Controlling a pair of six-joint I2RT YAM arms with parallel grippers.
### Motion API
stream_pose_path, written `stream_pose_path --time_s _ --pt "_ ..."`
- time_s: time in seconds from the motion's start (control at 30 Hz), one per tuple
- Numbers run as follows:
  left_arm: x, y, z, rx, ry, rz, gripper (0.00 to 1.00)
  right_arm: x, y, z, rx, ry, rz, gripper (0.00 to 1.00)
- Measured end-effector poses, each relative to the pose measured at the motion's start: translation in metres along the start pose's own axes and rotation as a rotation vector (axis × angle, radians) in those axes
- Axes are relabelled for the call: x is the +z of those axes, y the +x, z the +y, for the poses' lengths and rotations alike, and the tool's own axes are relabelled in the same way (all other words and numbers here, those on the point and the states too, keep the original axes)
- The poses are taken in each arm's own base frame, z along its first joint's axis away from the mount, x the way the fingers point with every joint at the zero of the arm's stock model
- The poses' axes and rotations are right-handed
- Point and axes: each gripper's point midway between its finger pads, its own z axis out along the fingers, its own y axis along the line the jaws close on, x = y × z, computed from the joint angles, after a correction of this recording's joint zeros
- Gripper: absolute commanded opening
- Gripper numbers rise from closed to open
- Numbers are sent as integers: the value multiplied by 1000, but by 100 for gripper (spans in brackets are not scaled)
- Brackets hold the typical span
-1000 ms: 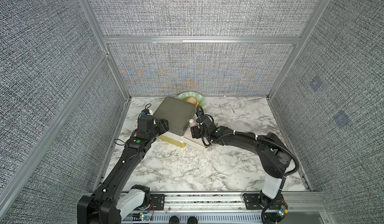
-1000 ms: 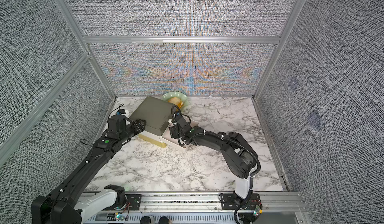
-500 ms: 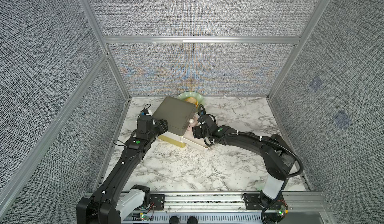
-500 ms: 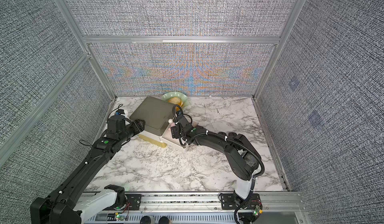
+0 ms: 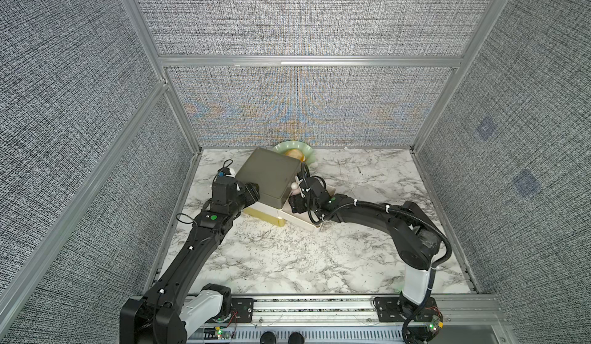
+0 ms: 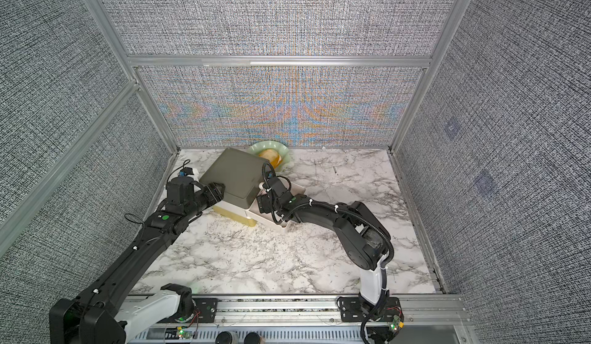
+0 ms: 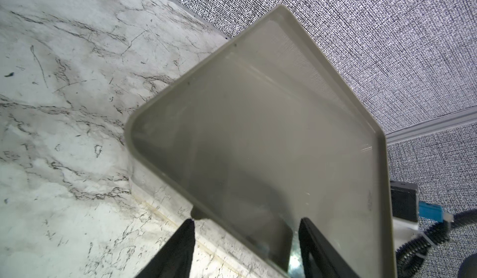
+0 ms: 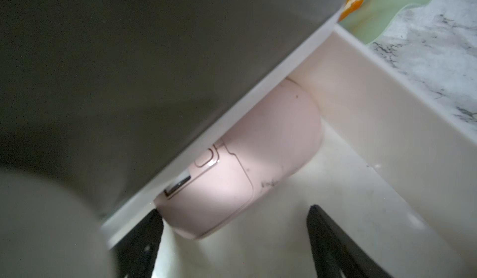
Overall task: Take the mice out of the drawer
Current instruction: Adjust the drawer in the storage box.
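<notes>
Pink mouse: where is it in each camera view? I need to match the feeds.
Both top views: not made out; the right arm covers the open drawer.
Left wrist: not in it.
Right wrist: pink mouse lies in the drawer, half under the grey top, before the open right gripper.
Shared landmark: the grey top, seen in all four views.

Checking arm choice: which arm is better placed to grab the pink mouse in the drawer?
Right. The right gripper is open in the drawer, pink mouse just ahead; the left gripper is shut on the grey bin.
</notes>
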Motion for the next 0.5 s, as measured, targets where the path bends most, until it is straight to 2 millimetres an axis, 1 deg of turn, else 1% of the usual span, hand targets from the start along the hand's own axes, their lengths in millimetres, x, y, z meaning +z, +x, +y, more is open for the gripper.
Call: stream_pose_path --time_s 0.07,0.2,0.37,0.5 --pt "0 0 0 -2 -1 0 65 -1 -1 -3 1 18 -12 84" --pt "1 -1 1 -6 -10 -4 64 -8 5 -11 -2 58 -10 84" --pt "1 -5 4 -7 -27 -22 64 -22 10 -25 -8 119 2 84" --pt "2 -6 5 -8 -35 -26 64 -36 -1 -36 17 176 -41 84"
